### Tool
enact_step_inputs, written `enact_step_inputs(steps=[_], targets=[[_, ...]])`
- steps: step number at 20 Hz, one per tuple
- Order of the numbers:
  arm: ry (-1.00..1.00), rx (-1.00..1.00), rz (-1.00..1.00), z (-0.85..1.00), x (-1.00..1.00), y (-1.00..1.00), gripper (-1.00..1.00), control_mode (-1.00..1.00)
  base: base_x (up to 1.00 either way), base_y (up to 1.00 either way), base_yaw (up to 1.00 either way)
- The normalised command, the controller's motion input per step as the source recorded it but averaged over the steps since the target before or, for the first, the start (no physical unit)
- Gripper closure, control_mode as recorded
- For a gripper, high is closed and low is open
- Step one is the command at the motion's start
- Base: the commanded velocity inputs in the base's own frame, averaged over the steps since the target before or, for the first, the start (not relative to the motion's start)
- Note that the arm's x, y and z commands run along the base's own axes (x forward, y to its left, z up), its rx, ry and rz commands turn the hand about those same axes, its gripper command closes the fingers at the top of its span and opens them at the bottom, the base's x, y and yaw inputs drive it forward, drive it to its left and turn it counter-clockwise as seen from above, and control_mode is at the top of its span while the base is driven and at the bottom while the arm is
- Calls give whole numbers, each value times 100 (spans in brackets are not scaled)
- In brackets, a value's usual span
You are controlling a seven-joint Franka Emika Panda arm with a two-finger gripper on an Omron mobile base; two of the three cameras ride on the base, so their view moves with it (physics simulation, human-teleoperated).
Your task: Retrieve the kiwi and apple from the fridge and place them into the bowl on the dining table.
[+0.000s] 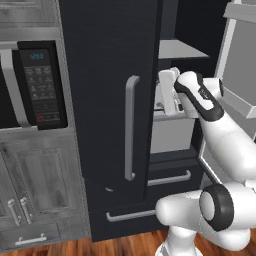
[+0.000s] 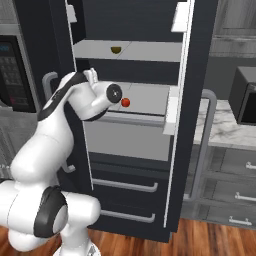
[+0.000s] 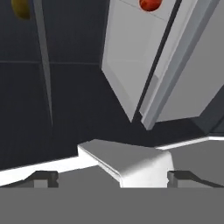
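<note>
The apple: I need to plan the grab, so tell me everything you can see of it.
The apple is a small, glossy red ball, whole as far as shows. It sits on a light grey shelf inside the open fridge, one shelf below the kiwi. Nothing else touches it. The open gripper is off it; in the hand view the apple is at the top edge.

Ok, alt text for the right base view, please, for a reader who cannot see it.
The white arm reaches into the open dark fridge, its open gripper empty. The red apple sits on the middle shelf just beyond the wrist; the olive kiwi rests on the shelf above.
</note>
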Motion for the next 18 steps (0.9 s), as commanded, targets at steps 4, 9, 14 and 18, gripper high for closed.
enact_step_inputs(steps=[4,9,14,18], targets=[[0,0,6,0,23,19,-100,-100,0,0,0],[-2,0,2,-4,1,46,-100,-100,0,0,0],[-7,0,3,-4,-35,57,-100,-100,0,0,0],[-11,0,7,-1,-100,48,-100,-100,0,0,0]])
